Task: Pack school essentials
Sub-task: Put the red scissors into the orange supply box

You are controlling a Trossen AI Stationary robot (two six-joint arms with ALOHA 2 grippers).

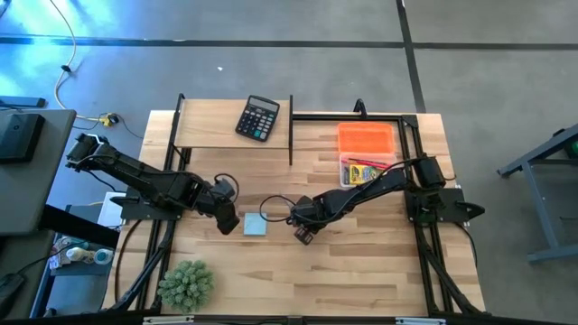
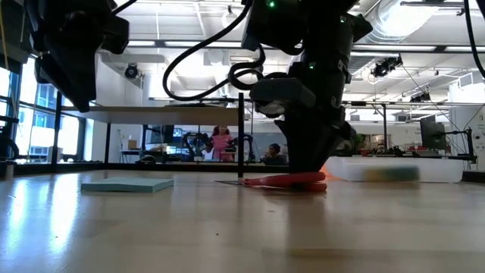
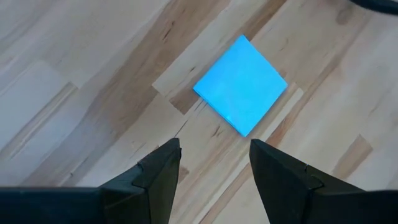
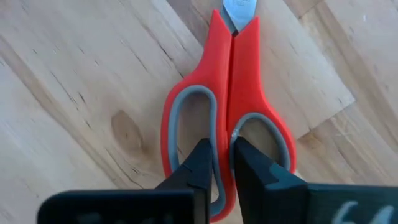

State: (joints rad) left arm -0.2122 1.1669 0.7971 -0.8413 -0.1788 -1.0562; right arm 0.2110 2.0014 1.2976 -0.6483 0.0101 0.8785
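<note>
The red-handled scissors [image 4: 227, 74] lie flat on the wooden table, blades pointing away from my right gripper [image 4: 224, 152], which comes down onto their handles and is shut on them. In the low view the red handles [image 2: 292, 180] show under that gripper. The pale blue note pad [image 1: 255, 224] lies flat just left of it. My left gripper [image 3: 214, 149] hangs open above bare table beside the pad [image 3: 241, 84], holding nothing. My right gripper has one finger [image 4: 200, 163] in each grey-lined finger loop of the scissors. Between them it pinches the two red inner bars [image 4: 227, 127] where the handles meet. The fingers come from above, pointing steeply down. The scissors lie flat on the table.
A clear bin [image 1: 348, 177] at the back right holds the yellow crayon box [image 1: 366, 170], with an orange-lidded tray [image 1: 366, 137] behind it. A black calculator [image 1: 258, 117] sits on a raised shelf at the back. A spiky green plant [image 1: 187, 284] stands near the front left.
</note>
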